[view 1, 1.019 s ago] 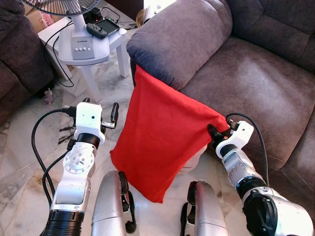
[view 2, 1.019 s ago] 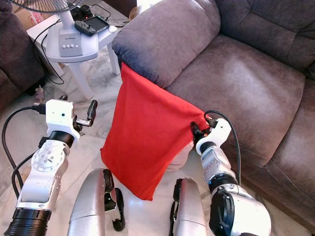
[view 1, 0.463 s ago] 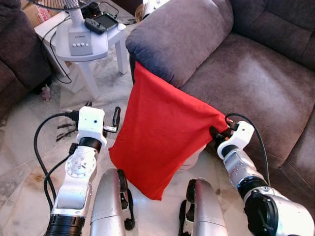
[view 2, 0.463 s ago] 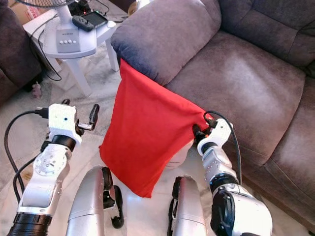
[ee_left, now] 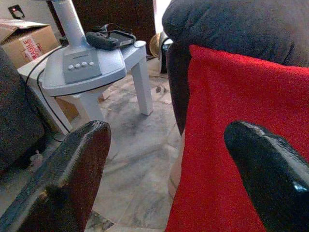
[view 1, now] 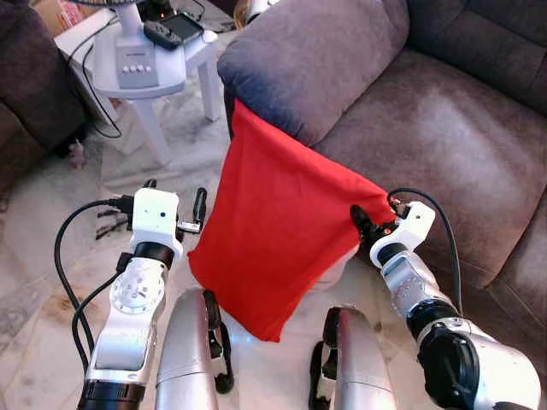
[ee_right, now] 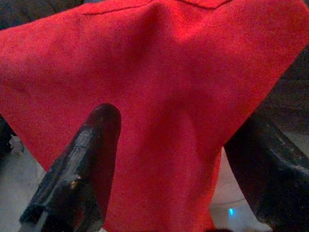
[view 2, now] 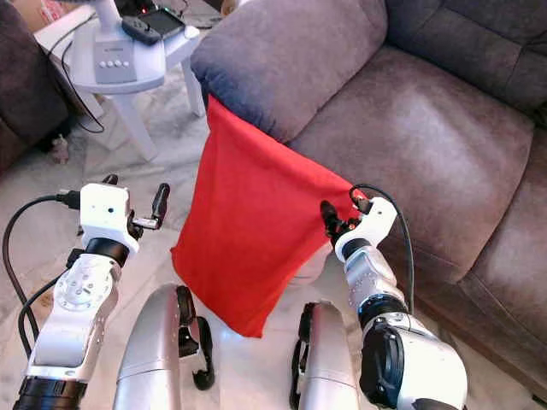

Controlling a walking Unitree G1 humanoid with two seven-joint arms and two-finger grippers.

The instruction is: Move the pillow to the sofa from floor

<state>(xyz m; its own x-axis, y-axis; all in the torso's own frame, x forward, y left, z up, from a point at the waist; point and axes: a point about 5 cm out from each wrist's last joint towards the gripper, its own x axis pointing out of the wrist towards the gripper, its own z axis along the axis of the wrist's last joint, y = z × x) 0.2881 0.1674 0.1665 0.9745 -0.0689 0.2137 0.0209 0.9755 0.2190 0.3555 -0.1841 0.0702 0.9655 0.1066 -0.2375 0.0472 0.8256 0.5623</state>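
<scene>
red pillow (view 1: pixel 282 231) rests on the floor against sofa (view 1: pixel 427 128) arm | right gripper (view 1: pixel 366 224) open at one corner | left gripper (view 1: pixel 175 205) spread, empty | risk: corner slips, it drops

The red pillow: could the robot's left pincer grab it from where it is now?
Probably yes. The left pincer hangs open right beside the red pillow, with only open air between them. The right pincer is open at the pillow's other corner against the sofa.
</scene>
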